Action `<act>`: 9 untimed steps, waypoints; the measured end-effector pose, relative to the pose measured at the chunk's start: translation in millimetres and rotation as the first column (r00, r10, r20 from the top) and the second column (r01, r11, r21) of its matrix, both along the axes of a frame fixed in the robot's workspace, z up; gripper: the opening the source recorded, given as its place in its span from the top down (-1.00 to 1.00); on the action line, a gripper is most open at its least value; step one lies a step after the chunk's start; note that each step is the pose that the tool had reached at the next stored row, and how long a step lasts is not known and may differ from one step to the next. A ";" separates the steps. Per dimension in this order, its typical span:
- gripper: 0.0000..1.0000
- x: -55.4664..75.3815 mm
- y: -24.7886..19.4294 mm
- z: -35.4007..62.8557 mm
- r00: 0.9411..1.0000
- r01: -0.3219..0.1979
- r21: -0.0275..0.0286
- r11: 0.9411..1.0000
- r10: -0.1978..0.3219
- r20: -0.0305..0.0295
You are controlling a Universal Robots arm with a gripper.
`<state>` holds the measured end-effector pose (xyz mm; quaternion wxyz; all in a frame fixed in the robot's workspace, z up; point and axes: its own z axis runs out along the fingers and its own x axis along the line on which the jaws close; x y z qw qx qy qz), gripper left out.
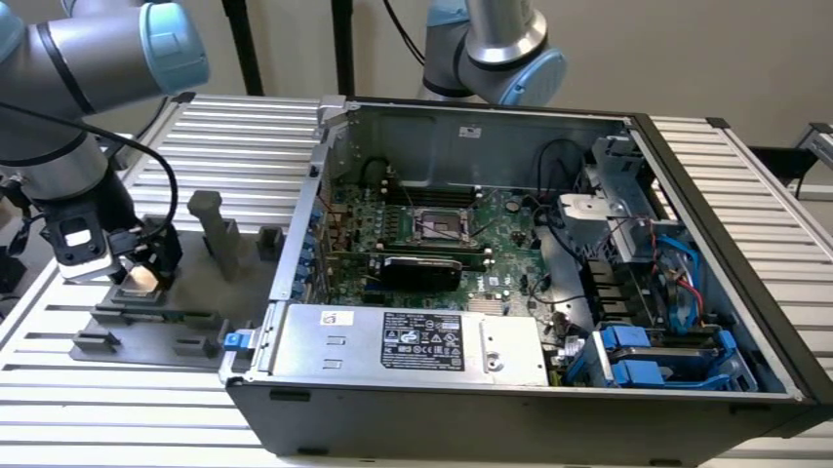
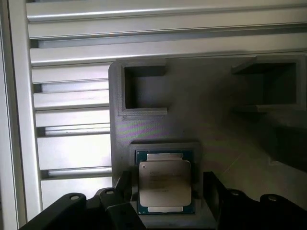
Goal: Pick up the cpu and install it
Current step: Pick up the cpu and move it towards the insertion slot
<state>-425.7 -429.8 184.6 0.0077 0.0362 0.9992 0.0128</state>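
The silver-grey jointed robot arm with pale blue joint caps bends down at the exterior view's left, wrist pointing downward. Its black two-fingered gripper (white housing just above) hangs low, jaws spread wide, the dark fingers parallel.

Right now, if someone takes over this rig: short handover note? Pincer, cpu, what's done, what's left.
Pincer: open, low over the grey holder plate, one finger on either side of the cpu, not closed on it.
Cpu: flat in its recess on the plate, at the exterior view's left of the open PC case.
Socket: on the motherboard inside the case, dark centre showing.
Done: approach to the cpu.
Left: cpu not gripped, not lifted, not installed.
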 end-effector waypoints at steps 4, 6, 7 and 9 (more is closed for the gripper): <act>-0.36 0.0 0.0 -0.1 1.000 0.000 0.000 1.000 0.000 0.000; -0.31 0.0 0.0 0.0 1.000 0.000 0.000 1.000 0.000 0.000; -0.31 0.0 0.0 -0.1 1.000 0.000 0.000 1.000 0.000 0.000; -0.17 0.0 0.0 -0.1 1.000 0.000 0.000 1.000 0.000 0.000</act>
